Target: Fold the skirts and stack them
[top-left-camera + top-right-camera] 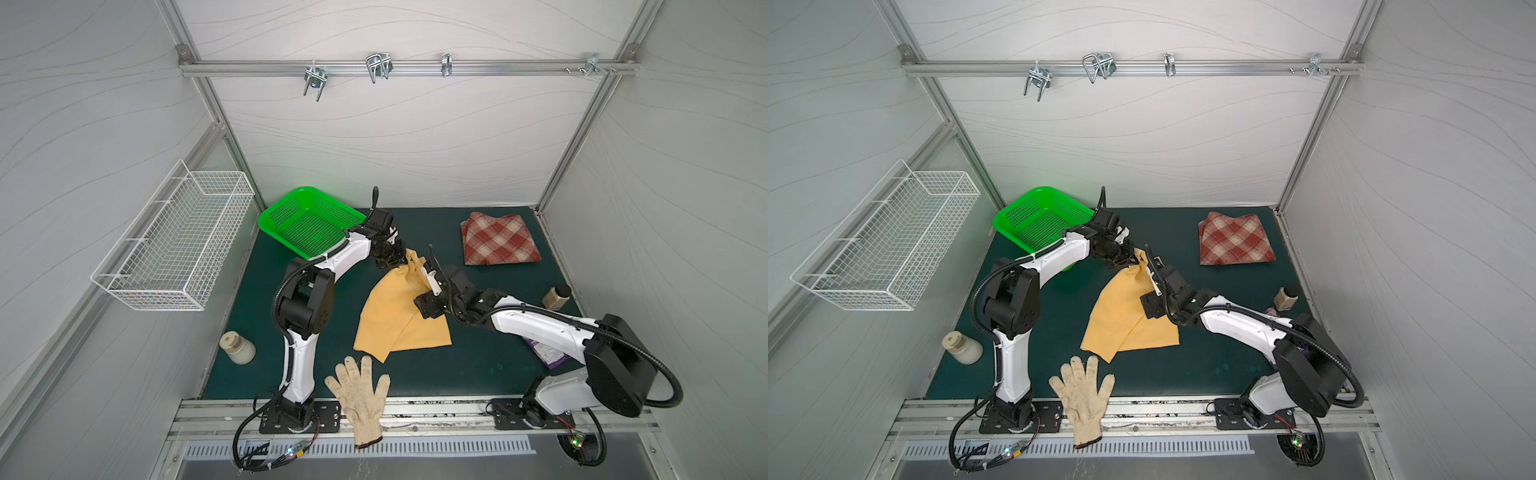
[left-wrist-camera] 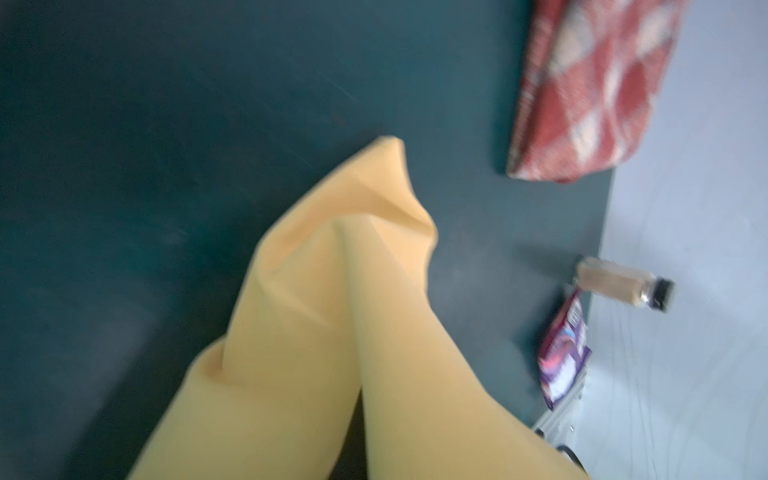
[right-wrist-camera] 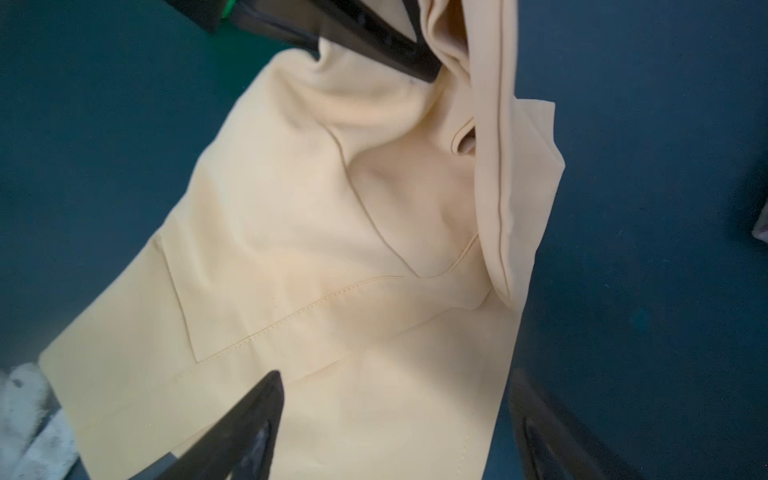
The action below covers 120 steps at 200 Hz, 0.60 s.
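The mustard-yellow skirt [image 1: 390, 324] [image 1: 1121, 324] lies mid-mat, with its far end pulled up into a bunch. My left gripper [image 1: 400, 262] [image 1: 1130, 262] is shut on that raised bunch; in the left wrist view the yellow cloth [image 2: 332, 332] hides its jaws. My right gripper [image 1: 427, 309] [image 3: 395, 376] hovers open just above the skirt's right edge, its fingers spread over the cloth [image 3: 332, 249] and holding nothing. The rust-red and cream plaid skirt [image 1: 498, 239] [image 1: 1235, 239] [image 2: 590, 83] lies folded at the back right.
A green basket [image 1: 309, 220] stands at the back left, behind the left arm. An off-white glove [image 1: 361, 395] overhangs the front edge. A white jar [image 1: 237, 347] lies left, a spice jar [image 1: 557, 297] right. A purple packet [image 1: 548, 353] sits under the right arm. A wire basket [image 1: 174, 241] hangs on the left wall.
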{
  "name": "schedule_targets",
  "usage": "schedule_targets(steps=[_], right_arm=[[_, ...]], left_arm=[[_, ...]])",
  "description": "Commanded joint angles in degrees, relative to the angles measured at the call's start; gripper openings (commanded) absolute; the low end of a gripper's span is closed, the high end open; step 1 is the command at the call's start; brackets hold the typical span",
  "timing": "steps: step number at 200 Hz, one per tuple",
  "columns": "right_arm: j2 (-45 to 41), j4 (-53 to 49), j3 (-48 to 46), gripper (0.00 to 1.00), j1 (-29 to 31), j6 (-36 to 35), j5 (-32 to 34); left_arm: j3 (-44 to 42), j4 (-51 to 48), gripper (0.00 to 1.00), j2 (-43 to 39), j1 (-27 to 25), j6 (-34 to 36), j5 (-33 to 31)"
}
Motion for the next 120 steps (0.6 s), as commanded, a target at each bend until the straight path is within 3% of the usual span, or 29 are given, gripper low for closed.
schedule_targets(steps=[1, 21, 47, 63, 73, 92, 108, 120], right_arm=[[-3.8, -1.9, 0.9, 0.87, -0.3, 1.9, 0.5], [-6.3, -4.3, 1.6, 0.9, -0.5, 2.2, 1.2], [-9.1, -6.8, 2.6, 0.96, -0.8, 2.0, 1.3], [-9.5, -7.8, 2.7, 0.99, -1.2, 2.1, 1.7], [-9.8, -7.7, 2.3, 0.99, -1.6, 2.5, 1.4], [-10.7, -7.8, 1.4, 0.99, -3.0, 4.1, -0.7], [-12.5, -7.4, -0.2, 0.99, -4.8, 5.9, -2.8], [-13.9, -7.3, -1.3, 0.99, -5.4, 6.4, -2.5]], left_arm=[[8.2, -4.9, 0.15, 4.8, 1.8, 2.1, -2.7], [15.3, -9.9, 0.38, 8.5, 3.2, 2.2, -6.6], [20.2, -15.6, 0.47, 9.1, 3.9, 3.8, -8.4], [14.4, -11.2, 0.64, 3.3, 3.6, 2.6, -7.6], [10.6, -8.8, 0.82, -1.2, 3.5, 1.6, -7.8], [1.9, -7.1, 0.84, -10.7, 2.5, 1.1, -8.9], [-8.2, -5.2, 0.98, -20.0, -0.2, 1.8, -11.7], [-16.4, -3.7, 0.99, -26.7, -3.1, 1.8, -14.7]])
